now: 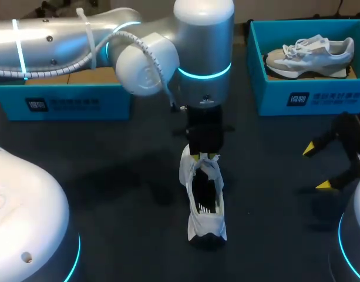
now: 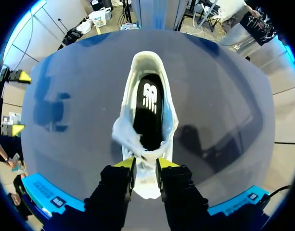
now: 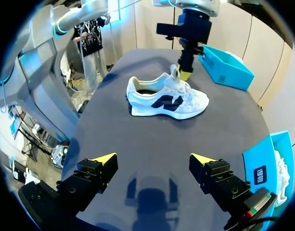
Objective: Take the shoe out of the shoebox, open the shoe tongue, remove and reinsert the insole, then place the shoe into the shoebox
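Right gripper (image 3: pixel 152 160) at near right of table (image 1: pixel 109 176), fingers apart, nothing held. Shoe (image 1: pixel 206 202) stands on its sole mid-table, long axis near-to-far: heel toward me, toe away. Left gripper (image 2: pixel 145 166) pinched on tongue (image 2: pixel 143 155) (insole (image 2: pixel 148 108) seated, in plain sight). Step, by my reading: opening tongue. Next likely needs tongue drawn toeward, clearing the insole for the right arm

Right gripper (image 3: pixel 153 161) low at frame centre, fingers wide apart, nothing between them, over dark table (image 3: pixel 137 139). White shoe (image 3: pixel 166 98) mid-frame, upright on its sole, well ahead. Left gripper (image 3: pixel 185 73) above it, yellow tip at the tongue (image 3: pixel 176 79). Blue shoebox (image 3: pixel 226 67) just beyond the shoe.
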`<action>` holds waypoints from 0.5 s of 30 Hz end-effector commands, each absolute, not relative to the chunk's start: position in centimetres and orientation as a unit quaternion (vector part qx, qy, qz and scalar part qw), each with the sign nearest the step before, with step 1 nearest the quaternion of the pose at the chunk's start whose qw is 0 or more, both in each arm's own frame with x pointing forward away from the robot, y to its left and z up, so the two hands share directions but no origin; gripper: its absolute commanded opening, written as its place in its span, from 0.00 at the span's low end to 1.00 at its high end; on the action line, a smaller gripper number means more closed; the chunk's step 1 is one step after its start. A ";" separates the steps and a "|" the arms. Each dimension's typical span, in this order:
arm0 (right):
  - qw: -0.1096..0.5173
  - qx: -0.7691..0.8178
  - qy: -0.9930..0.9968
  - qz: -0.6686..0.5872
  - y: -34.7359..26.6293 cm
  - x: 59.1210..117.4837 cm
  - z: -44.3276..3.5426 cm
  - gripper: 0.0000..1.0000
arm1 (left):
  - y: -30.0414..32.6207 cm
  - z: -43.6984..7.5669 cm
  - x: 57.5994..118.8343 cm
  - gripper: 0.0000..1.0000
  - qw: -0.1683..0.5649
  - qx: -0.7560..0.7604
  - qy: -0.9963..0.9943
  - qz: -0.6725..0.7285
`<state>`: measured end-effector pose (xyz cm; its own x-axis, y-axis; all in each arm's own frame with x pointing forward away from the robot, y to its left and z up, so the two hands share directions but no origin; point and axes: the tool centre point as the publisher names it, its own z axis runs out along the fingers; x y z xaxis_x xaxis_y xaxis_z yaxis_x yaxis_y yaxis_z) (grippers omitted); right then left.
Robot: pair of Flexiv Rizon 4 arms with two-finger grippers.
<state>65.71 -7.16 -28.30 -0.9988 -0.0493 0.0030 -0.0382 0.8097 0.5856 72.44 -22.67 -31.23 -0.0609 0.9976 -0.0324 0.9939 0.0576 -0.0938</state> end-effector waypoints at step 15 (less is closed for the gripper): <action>0.008 0.023 -0.952 -0.306 -7.1 65.6 -28.3 1.00 | -23.8 -29.2 72.9 0.24 -0.006 -0.684 -0.728 0.037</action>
